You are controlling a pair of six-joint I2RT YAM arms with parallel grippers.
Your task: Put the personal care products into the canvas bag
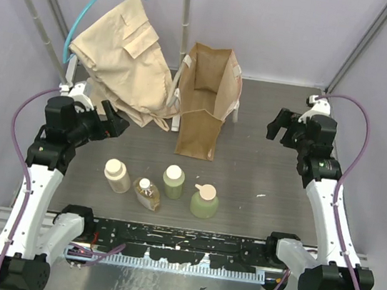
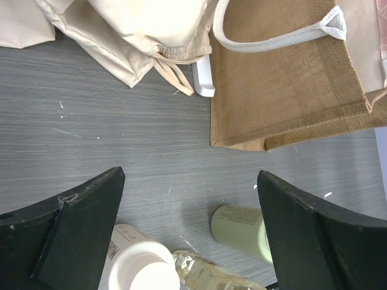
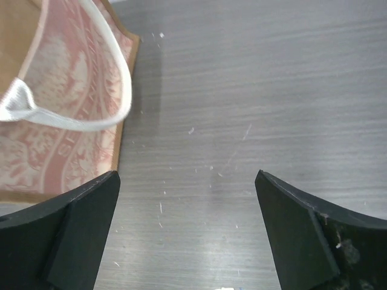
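**A:** From above, how far along is it?

**B:** Not begun, I'd judge. The cream bottle [image 1: 118,175], amber bottle [image 1: 147,194], green cylinder [image 1: 172,181] and rounder green bottle [image 1: 204,201] all stand in a row on the bench [image 1: 261,176], lower in the view than the left jaws. The canvas bag [image 1: 202,110] stands upright between the two sets of jaws.

**A:** And the left wrist view?

**B:** The left jaws are spread wide and hold nothing. The cream and amber bottles sit low between them, with the bag ahead to the right.

**A:** The right wrist?

**B:** The right jaws are also wide apart, touching nothing. The bag's side lies ahead on their left.
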